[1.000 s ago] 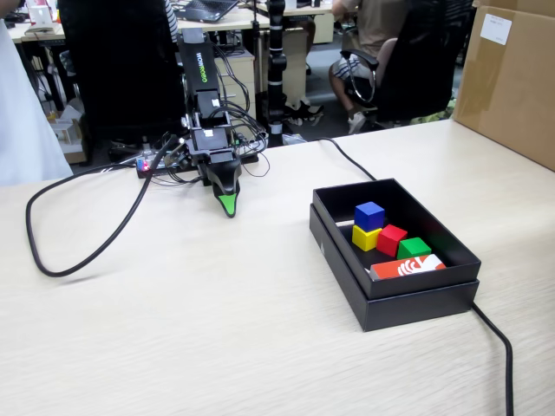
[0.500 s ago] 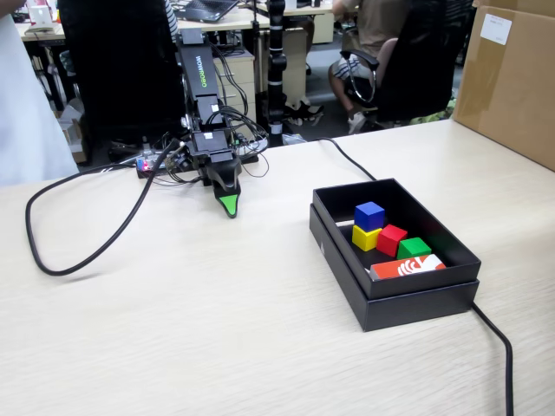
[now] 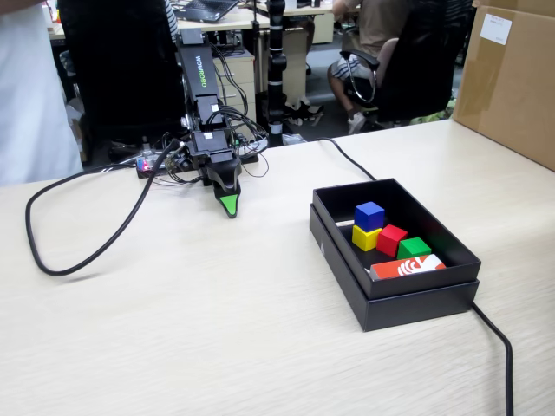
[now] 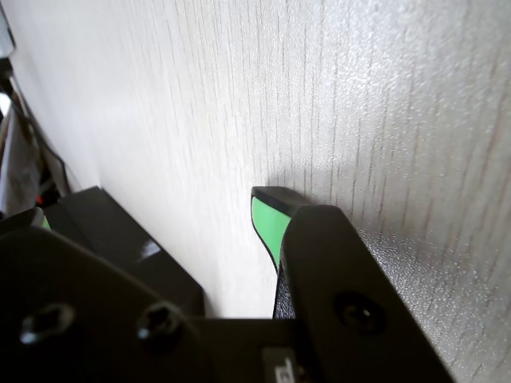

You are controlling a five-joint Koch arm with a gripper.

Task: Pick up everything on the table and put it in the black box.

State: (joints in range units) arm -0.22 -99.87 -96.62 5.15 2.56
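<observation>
Pincer (image 3: 228, 205) parked low at the arm's base, green tip pointed down at the pale wood-grain surface (image 3: 217, 329), touching or nearly so. Empty, holding nothing; open or closed cannot be told, since only one green-faced tip (image 4: 267, 219) shows clearly in the wrist view and the jaws line up one behind the other in the fixed view. Nothing under or beside that tip but bare surface. Outward to the right in the fixed view and nearer the camera, well apart from the pincer: the black box (image 3: 395, 299), long axis running diagonally from far-left to near-right. Inside it, all four cubes, clustered: blue cube (image 3: 369, 215) perched atop the yellow cube (image 3: 364, 237), red cube (image 3: 391, 239) touching the yellow one, green cube (image 3: 414, 248) just beside the red. Leaning at the near inner wall, an orange-red and white card (image 3: 408, 267). Elsewhere only a thick black cable (image 3: 87, 251) looping to the left of the arm, another black cable running behind the box and out from its near right side, and a brown cardboard carton (image 3: 512, 78) at the far right. No loose cube visible anywhere on the surface. Judged from this: nothing left to reach for, task apparently complete, arm seemingly at rest. Any further move would have to go rightward and toward the camera, the only direction where task items lie.
</observation>
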